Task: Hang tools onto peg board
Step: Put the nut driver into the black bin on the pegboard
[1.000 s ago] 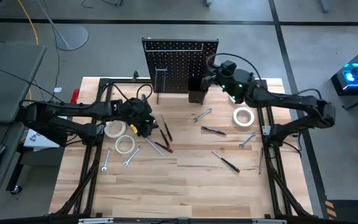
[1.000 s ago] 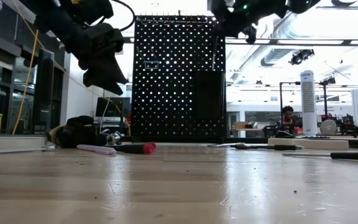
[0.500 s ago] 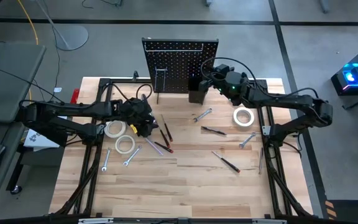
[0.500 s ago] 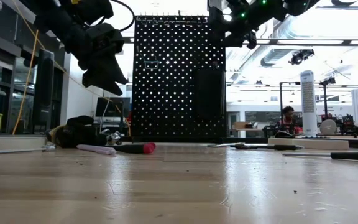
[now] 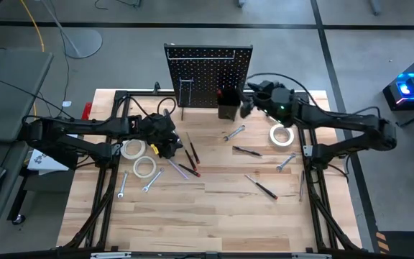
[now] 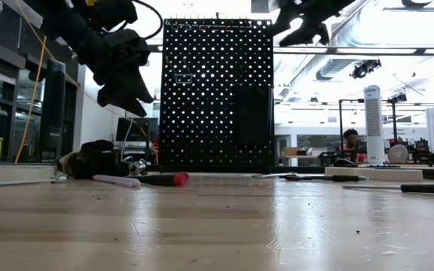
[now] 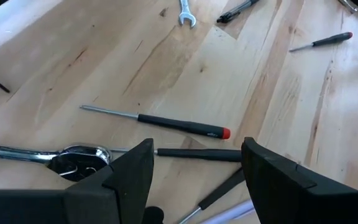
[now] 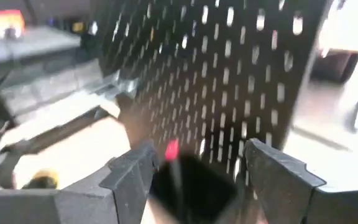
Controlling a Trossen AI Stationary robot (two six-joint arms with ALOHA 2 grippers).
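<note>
Since the peg board [image 5: 208,76] stands at upper centre of the high view, with its small black bin [image 5: 227,109] at its foot, a red-tipped screwdriver [image 5: 221,93] already sits upright in that bin. The right gripper [image 5: 249,104], fingers spread and empty, hangs just right of it; best lift straight clear. Left of centre, the left gripper [image 5: 169,144] hovers spread above loose screwdrivers [image 5: 191,152]; centre on one handle before closing.

Grey concrete floor [image 5: 379,43] surrounds the table, a yellow cable [image 5: 26,21] trailing across it. Beyond, bright ceiling lights, a white tower fan [image 6: 373,124], and a seated person [image 6: 346,144].
</note>
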